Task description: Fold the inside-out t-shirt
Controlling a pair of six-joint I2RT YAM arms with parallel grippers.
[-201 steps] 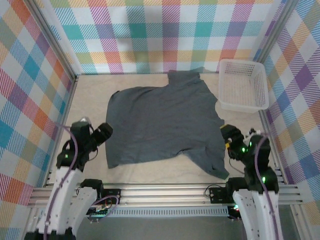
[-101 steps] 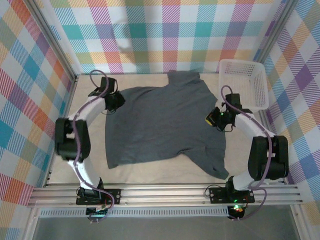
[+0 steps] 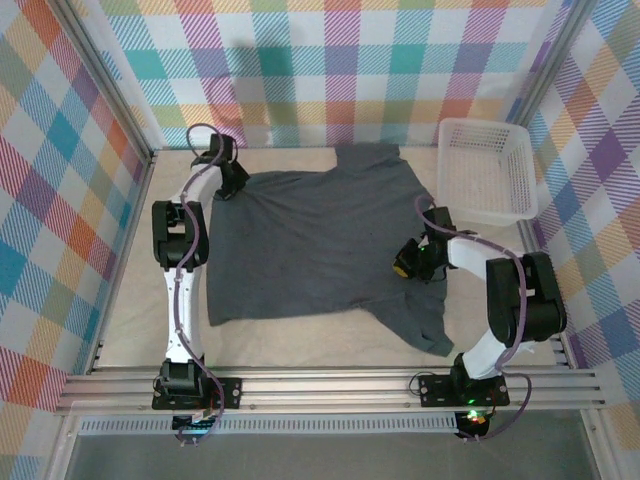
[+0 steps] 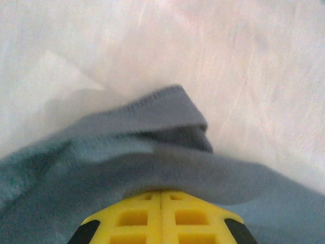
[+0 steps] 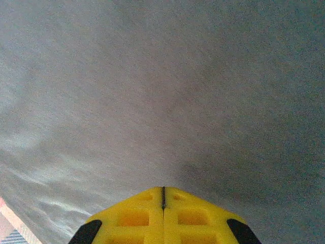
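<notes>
The inside-out t-shirt (image 3: 320, 250) is spread nearly flat over the middle of the desk (image 3: 135, 300), dark slate-grey, with one part reaching toward 12 o'clock and another trailing toward 5 o'clock. A white plastic basket (image 3: 486, 212) is seen at 2 o'clock, just beside the shirt's edge. The left gripper (image 3: 229, 184) is placed at the shirt's 10 o'clock corner; in the left wrist view its yellow jaws are clenched, and a raised fold of the shirt (image 4: 152, 132) is bunched over their tips (image 4: 161, 195) above the pale desk (image 4: 254, 61). The right gripper (image 3: 405, 266) is set on the shirt near its 3 o'clock edge; in the right wrist view its jaws are pressed together (image 5: 163, 195) against the cloth (image 5: 162, 91), though whether cloth is caught between them cannot be told.
</notes>
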